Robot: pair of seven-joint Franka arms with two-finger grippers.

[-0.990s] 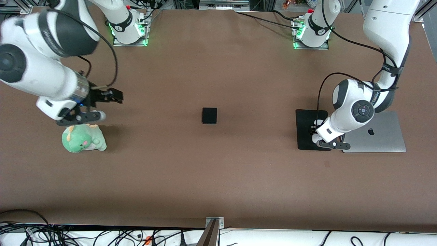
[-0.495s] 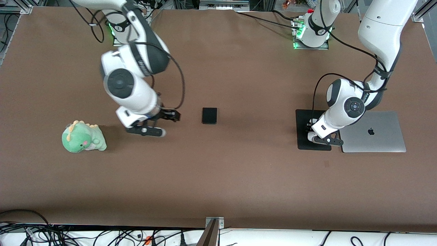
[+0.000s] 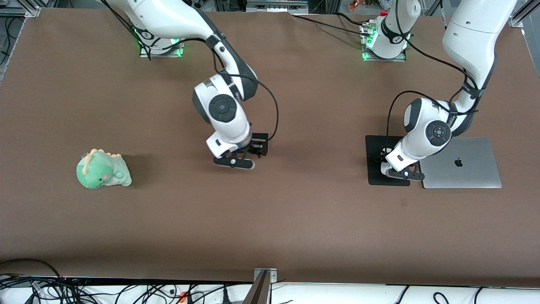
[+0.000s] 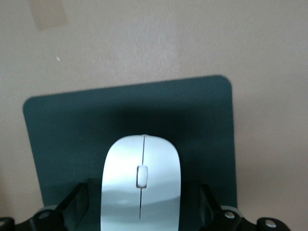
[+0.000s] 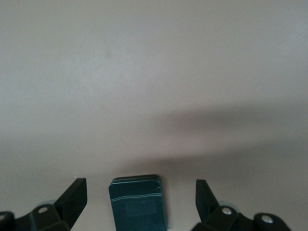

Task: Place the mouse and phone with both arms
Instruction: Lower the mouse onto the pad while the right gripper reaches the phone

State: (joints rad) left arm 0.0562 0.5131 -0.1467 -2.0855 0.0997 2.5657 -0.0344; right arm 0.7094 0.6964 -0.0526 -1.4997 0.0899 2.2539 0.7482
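Observation:
The white mouse [image 4: 141, 185] lies on the black mouse pad [image 4: 192, 120] at the left arm's end of the table. My left gripper [image 4: 142, 207] is low over it, open, with a finger on each side of the mouse and a gap to each. In the front view the left gripper [image 3: 383, 160] covers the mouse on the pad [image 3: 373, 145]. The black phone [image 5: 137, 199] lies flat on the table's middle. My right gripper [image 5: 139, 192] is open well above the phone. In the front view the right gripper [image 3: 256, 148] hides most of the phone [image 3: 262, 136].
A closed silver laptop [image 3: 462, 162] lies beside the mouse pad, toward the left arm's end. A green plush dinosaur [image 3: 103, 170] sits toward the right arm's end of the table. The brown table [image 3: 295, 211] is bare nearer the front camera.
My right arm has swung from over the plush dinosaur to the phone and come partway down, still well above it. My left gripper has shifted a little over the mouse pad.

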